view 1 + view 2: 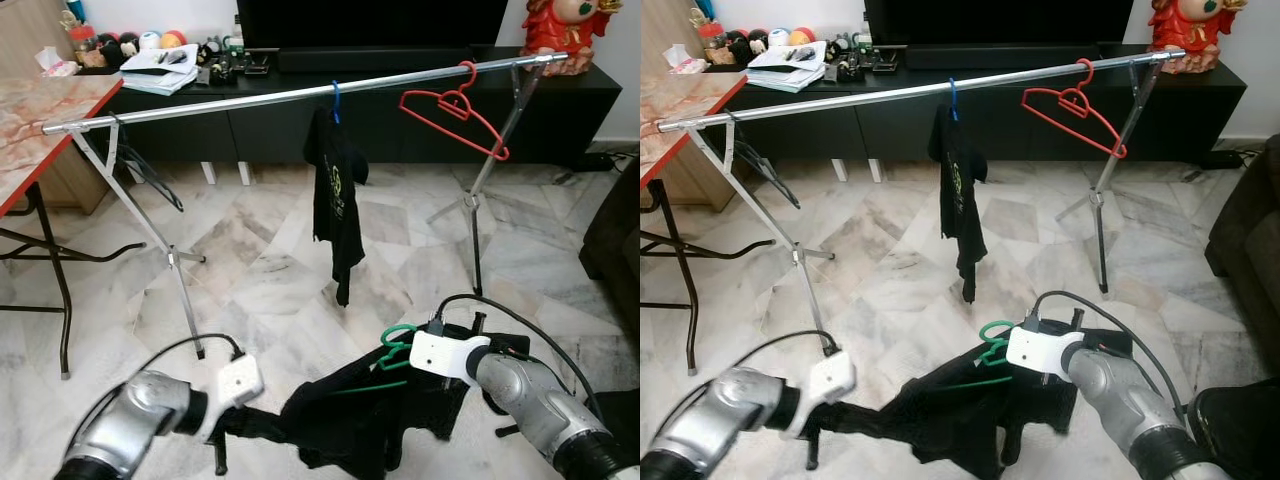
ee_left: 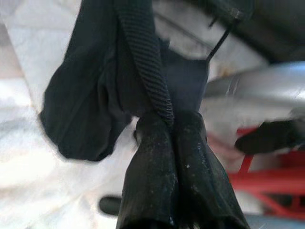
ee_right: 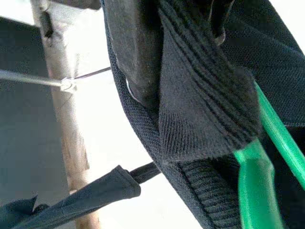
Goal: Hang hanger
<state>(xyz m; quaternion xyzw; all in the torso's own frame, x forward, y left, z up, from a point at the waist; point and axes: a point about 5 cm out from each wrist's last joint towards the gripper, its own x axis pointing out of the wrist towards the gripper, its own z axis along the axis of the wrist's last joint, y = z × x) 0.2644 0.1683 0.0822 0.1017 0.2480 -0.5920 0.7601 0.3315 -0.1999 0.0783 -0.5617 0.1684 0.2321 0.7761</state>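
Note:
A green hanger (image 1: 398,348) sits inside a black garment (image 1: 350,415) stretched low over the floor between my two grippers. My left gripper (image 1: 228,425) is shut on a strap of the garment (image 2: 143,57), its fingers (image 2: 157,162) pressed together. My right gripper (image 1: 441,331) is shut on the garment's ribbed collar (image 3: 205,105), right beside the green hanger (image 3: 257,181). Ahead stands the silver rail (image 1: 250,100), above and beyond both grippers. On it hang a red hanger (image 1: 455,108) and a black shirt (image 1: 335,190) on a blue hanger.
The rack's legs (image 1: 170,255) splay onto the marble floor at both ends. A black hanger (image 1: 150,175) hangs near the rail's left end. A marble-topped table (image 1: 40,110) is on the left, a black console (image 1: 400,95) behind, and a dark sofa (image 1: 615,250) on the right.

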